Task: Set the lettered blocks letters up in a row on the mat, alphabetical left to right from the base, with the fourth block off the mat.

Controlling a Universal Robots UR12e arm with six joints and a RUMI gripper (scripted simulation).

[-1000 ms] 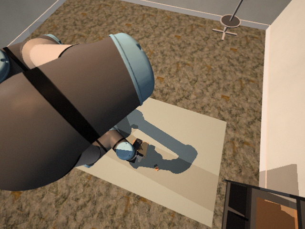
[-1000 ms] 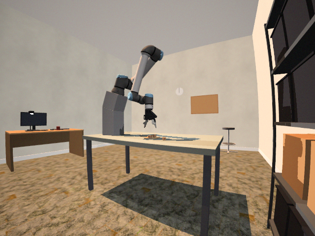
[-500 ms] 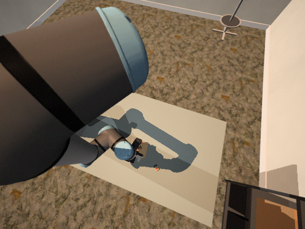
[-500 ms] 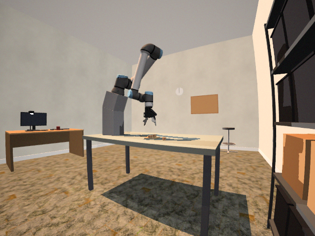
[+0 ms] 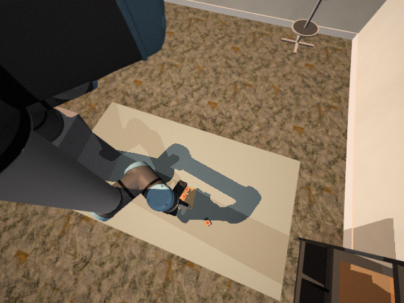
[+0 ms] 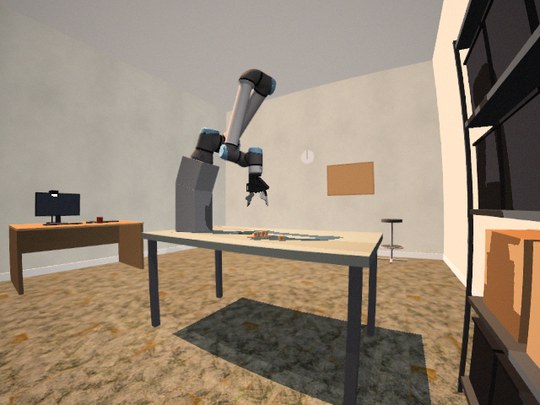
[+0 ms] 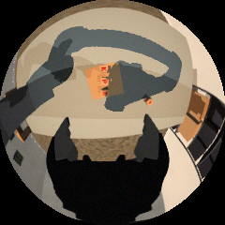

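Arm above the worktop (image 6: 331, 252). The gripper (image 6: 256, 199) hangs high over the mat (image 7: 123, 83), its fingers spread wide apart with nothing between them. Well below the fingers, three lettered blocks (image 7: 103, 82) stand touching in a row on the mat; the top letter reads K, the rest too small to tell. The fourth block (image 7: 150, 101) lies apart, beside the mat.

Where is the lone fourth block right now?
In the top view the lone block sits on the table, off the mat, apart from the row of three blocks toward the table's near edge.
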